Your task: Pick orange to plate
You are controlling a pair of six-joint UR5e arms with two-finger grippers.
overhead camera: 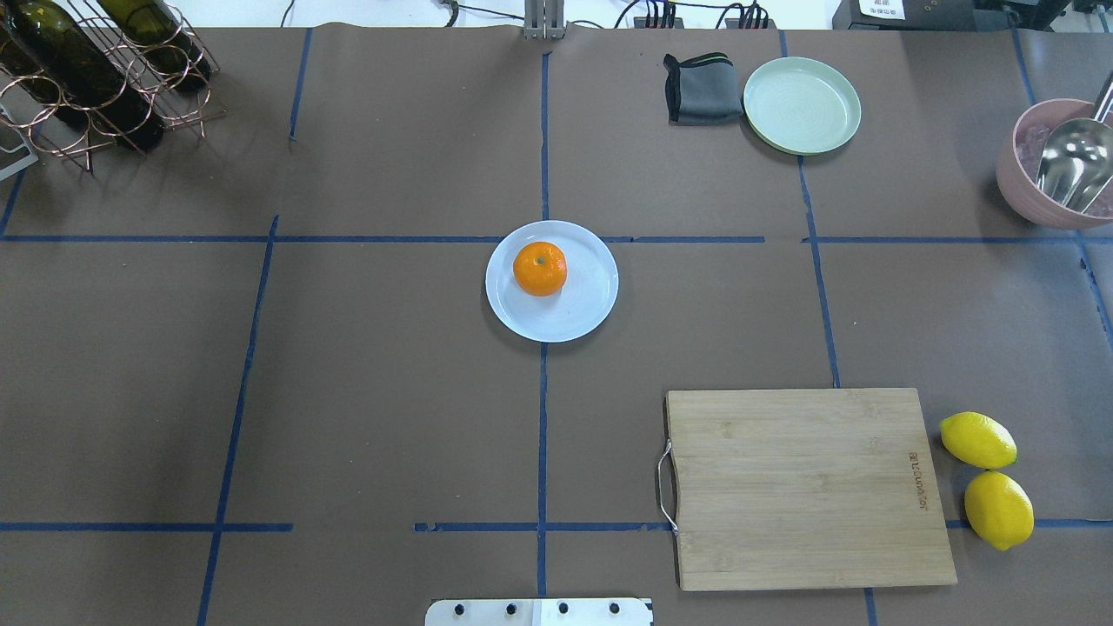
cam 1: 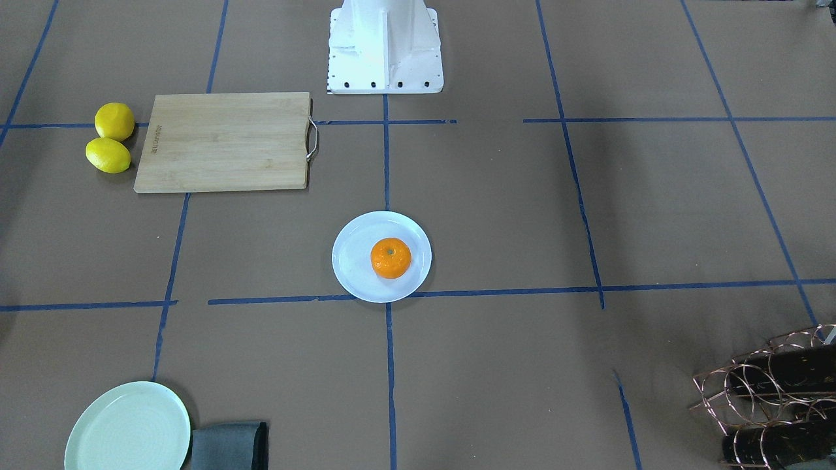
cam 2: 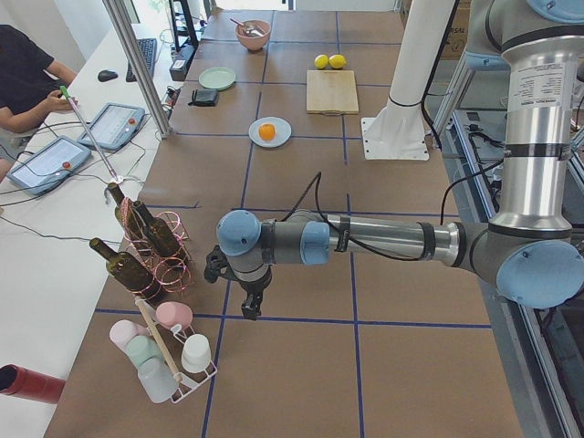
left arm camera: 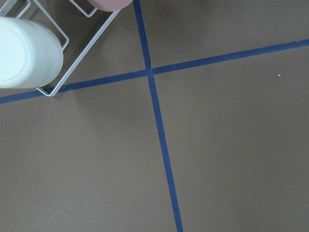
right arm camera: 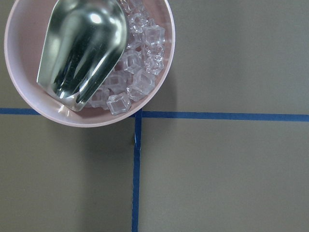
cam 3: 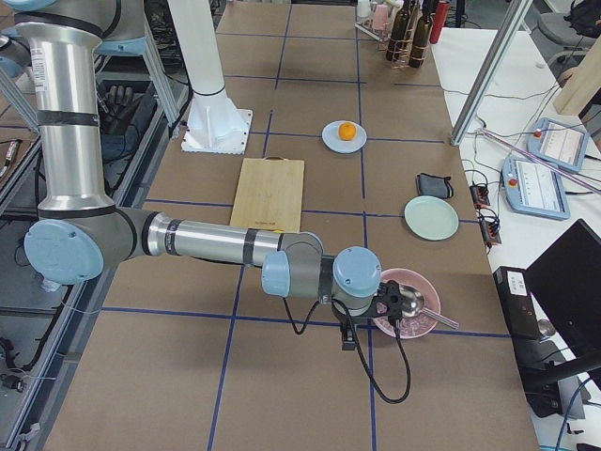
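In the front-facing view, the orange (cam 1: pixel 390 257) sat on the bluish-white plate (cam 1: pixel 349 267), stem dot up, near the middle of the counter (cam 1: pixel 522 215). Two lemons (cam 1: pixel 114 121) lay touching each other, just beside a wooden cutting board (cam 1: pixel 222 142).

From overhead, the orange rested slightly off the plate's centre. A mint-green plate (overhead camera: pixel 801 105) lay well apart, beside a grey cloth (overhead camera: pixel 703 88).

In the left side view, the left claw (cam 2: pixel 249 306) hung pointing down near a bottle rack (cam 2: pixel 146 242), far from the orange. I cannot tell whether it was spread or pressed together.

In the right side view, the right claw (cam 3: pixel 347 335) hung just beside a pink bowl (cam 3: pixel 406 315). Its state cannot be told either.

The left wrist view showed crossed blue tape (left arm camera: pixel 153 96).

The right wrist view showed ice cubes (right arm camera: pixel 140 67) and a metal scoop (right arm camera: pixel 82 48) in the bowl.
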